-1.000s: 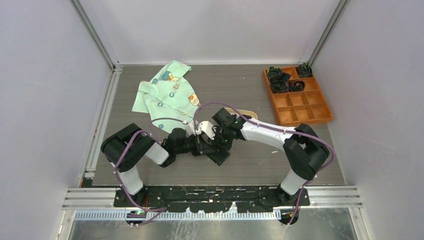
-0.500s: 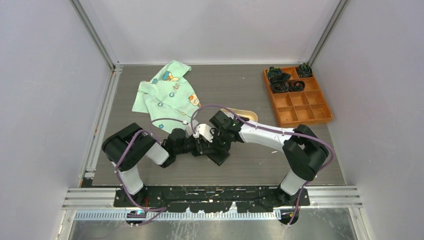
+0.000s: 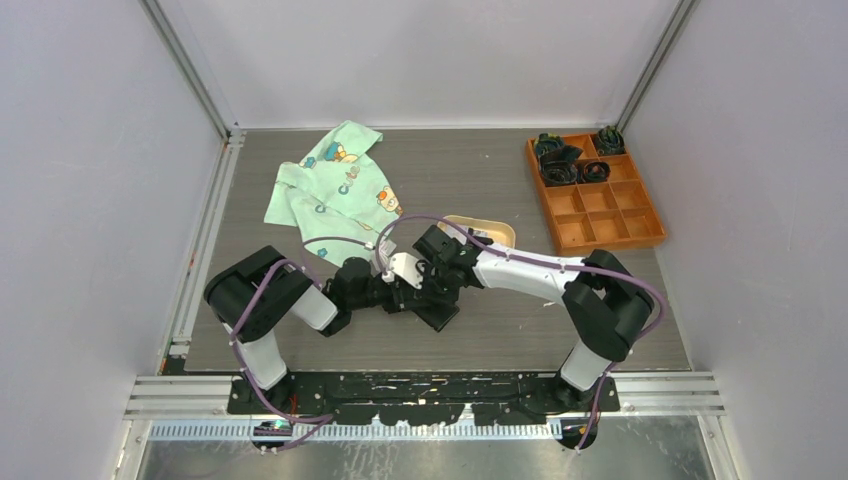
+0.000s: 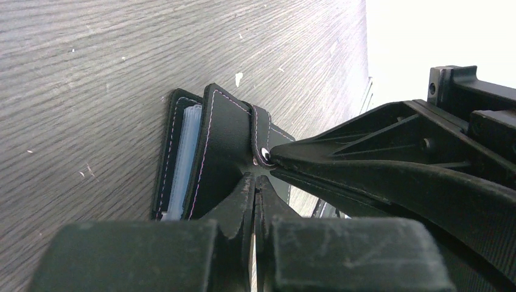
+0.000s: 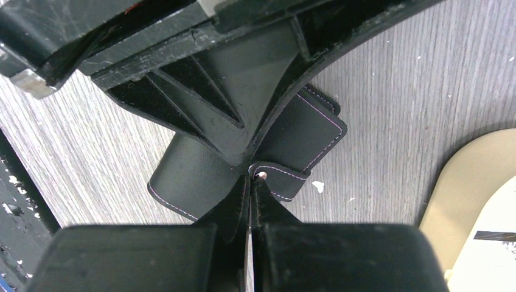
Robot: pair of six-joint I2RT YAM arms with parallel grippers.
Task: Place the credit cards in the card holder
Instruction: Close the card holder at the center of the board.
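- The card holder (image 3: 441, 313) lay on the counter (image 3: 500, 180) between the two arms, near the beige tray (image 3: 497, 232). It was partly spread, with its clear sleeves (image 4: 184, 155) showing.
- The step in hand, as I judged it, was opening the holder. No card showed in it, and a white credit card (image 5: 494, 234) lay in the tray.
- The next move seemed to call for drawing the snap tab (image 4: 260, 135) and cover apart so a slot gaped, then freeing one arm to fetch a card.
- The left end effector (image 4: 254, 182) had its fingers pressed together, pinching the cover's edge.
- The right end effector (image 5: 251, 177) was likewise closed, nipping the snap tab at its stud.
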